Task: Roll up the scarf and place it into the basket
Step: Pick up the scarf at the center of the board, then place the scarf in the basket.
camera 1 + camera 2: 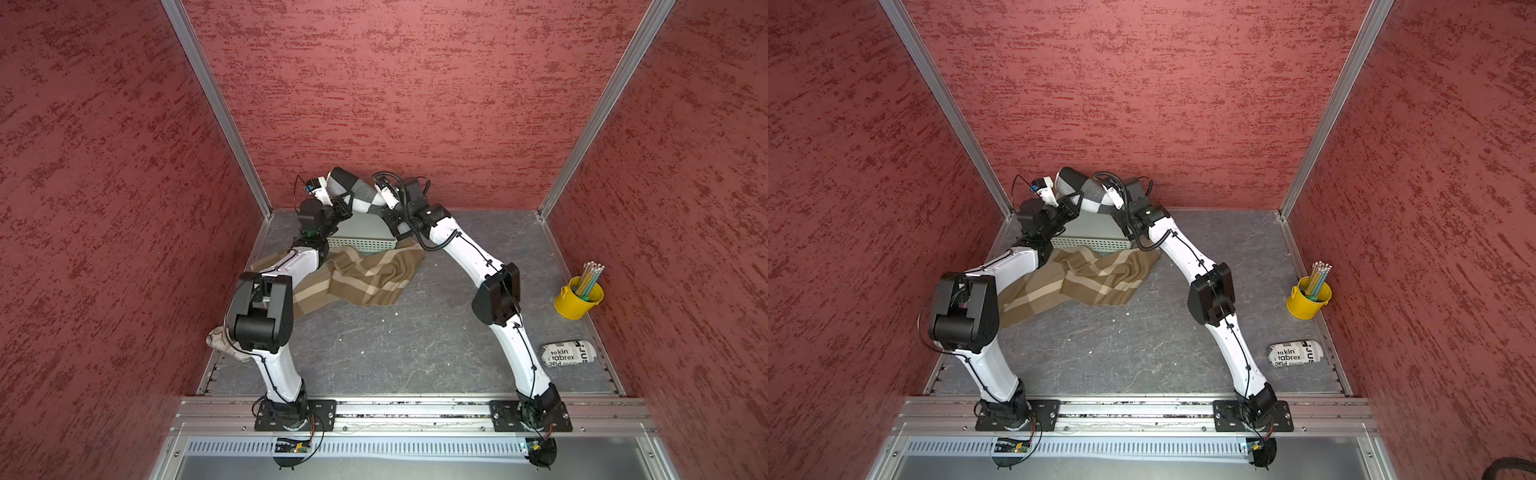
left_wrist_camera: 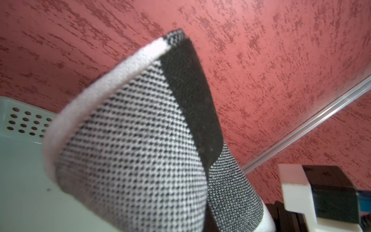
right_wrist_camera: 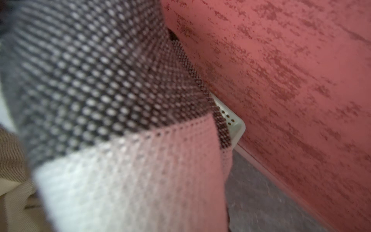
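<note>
Seems past rolling, into placing. Holding above the mint basket (image 1: pixel 359 242), at twelve o'clock by the back wall (brown cloth (image 1: pixel 365 278) lying against its six-o'clock side), the rolled checked scarf (image 1: pixel 353 189), clear of the rim. Clamped on its two ends with left gripper (image 1: pixel 336 201) and right gripper (image 1: pixel 385 205). Next, probably: lower it level, then part both together.

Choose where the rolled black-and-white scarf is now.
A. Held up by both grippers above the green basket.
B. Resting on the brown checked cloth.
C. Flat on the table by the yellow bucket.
A: in a top view the rolled scarf is off the table, its ends clamped by the left gripper and the right gripper, over the basket.
</note>
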